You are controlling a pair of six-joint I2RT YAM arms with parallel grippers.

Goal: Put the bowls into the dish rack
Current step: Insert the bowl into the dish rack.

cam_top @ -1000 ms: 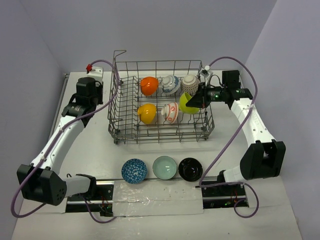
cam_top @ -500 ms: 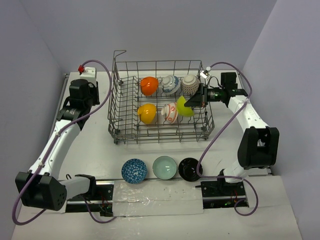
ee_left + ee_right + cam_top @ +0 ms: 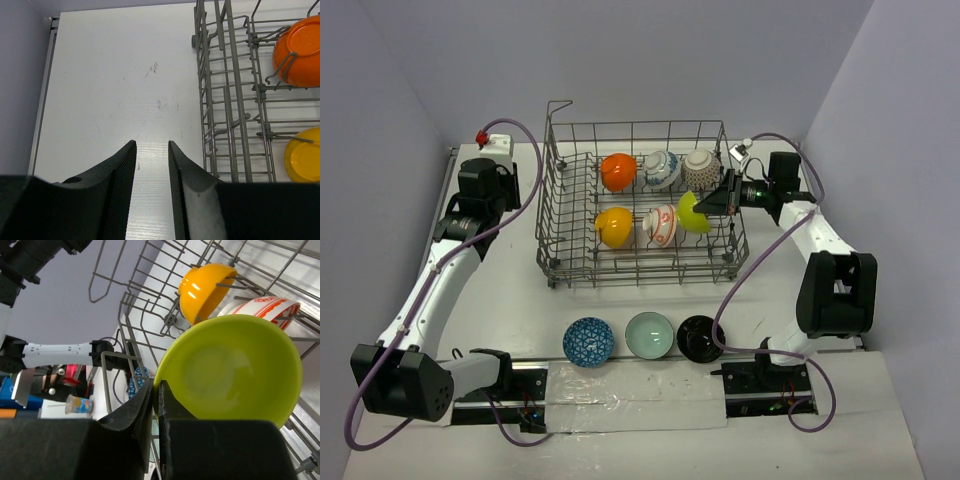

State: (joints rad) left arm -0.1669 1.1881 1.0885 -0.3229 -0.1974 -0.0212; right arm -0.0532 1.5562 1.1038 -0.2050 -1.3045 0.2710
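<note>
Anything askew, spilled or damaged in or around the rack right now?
Nothing stands out. Five racked bowls sit on edge between the dish rack tines. The right gripper pinches the lime green bowl by its rim beside them. Three loose bowls sit upright on the table.

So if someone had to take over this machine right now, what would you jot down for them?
Right tool: shut on the rim of the lime green bowl, held on edge inside the dish rack beside the red-and-white bowl.
Left tool: open, empty, over the table left of the rack.
Done: orange bowl, blue-and-white bowl, white-patterned bowl, yellow bowl and red-and-white bowl racked.
To do: release the lime one; load the blue patterned bowl, pale teal bowl and black bowl from the near edge.
</note>
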